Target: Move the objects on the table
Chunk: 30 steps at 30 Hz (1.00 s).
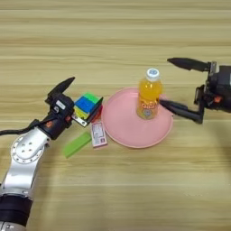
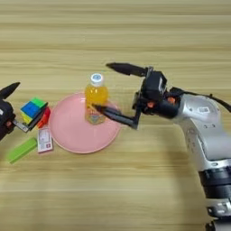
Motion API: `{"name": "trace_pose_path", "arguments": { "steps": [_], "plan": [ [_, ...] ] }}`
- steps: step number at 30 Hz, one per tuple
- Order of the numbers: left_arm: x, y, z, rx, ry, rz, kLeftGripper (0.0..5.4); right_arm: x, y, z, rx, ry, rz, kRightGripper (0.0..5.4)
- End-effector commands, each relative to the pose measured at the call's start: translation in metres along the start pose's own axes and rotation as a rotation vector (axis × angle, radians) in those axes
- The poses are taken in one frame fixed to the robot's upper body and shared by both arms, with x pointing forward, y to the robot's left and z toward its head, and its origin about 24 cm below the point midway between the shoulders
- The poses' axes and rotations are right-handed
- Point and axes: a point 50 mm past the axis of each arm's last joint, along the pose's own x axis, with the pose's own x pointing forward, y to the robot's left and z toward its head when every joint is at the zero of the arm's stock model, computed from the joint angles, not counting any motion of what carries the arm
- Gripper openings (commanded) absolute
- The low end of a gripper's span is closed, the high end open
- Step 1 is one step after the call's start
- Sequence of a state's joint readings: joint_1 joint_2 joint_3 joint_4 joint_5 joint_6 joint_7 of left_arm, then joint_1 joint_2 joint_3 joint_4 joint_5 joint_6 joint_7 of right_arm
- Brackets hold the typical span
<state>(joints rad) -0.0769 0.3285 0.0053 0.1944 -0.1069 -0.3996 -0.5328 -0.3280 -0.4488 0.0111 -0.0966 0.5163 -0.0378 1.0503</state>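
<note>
Right end effector (image 2: 107,88) spread, wooden table (image 1: 115,36)

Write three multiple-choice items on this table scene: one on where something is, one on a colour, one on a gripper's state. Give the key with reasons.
1. Where does the orange-juice bottle stand?
A. upright on the pink plate
B. on the bare table, left of the cube
C. lying on the green block

2. What colour is the bottle's cap?
A. red
B. white
C. black

3. How are the fingers of the right gripper?
A. shut on the bottle
B. shut on nothing
C. spread wide open, one beyond the bottle and one in front of it

Key: 1 A, the bottle's base sits inside the plate's rim. 2 B, the cap is white above the orange juice. 3 C, the two black fingers stand far apart and do not clamp the bottle.
</note>
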Motion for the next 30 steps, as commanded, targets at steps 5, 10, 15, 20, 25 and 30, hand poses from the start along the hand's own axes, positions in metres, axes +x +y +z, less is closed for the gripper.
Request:
{"name": "trace_pose_path", "arguments": {
  "steps": [5,10,15,20,25,30],
  "plan": [
    [0.001,0.0,0.002,0.004,-0.013,0.001,5.38,0.012,-0.002,-0.008,-0.029,0.02,-0.16,5.4],
    [0.002,-0.001,0.001,0.004,-0.013,-0.003,5.38,0.02,0.008,-0.024,0.007,0.072,-0.148,5.4],
    [0.002,0.0,0.003,-0.007,-0.029,0.005,5.38,0.03,0.012,-0.037,0.035,0.127,-0.169,5.4],
    [0.003,0.0,0.008,-0.012,-0.06,0.01,5.38,0.039,0.01,-0.051,0.035,0.191,-0.233,5.4],
    [0.003,0.0,0.009,-0.013,-0.066,0.013,5.38,0.043,0.004,-0.058,0.008,0.226,-0.291,5.4],
    [0.003,-0.001,0.01,-0.014,-0.069,0.011,5.38,0.043,0.006,-0.064,0.015,0.257,-0.295,5.4]
  ]
}}
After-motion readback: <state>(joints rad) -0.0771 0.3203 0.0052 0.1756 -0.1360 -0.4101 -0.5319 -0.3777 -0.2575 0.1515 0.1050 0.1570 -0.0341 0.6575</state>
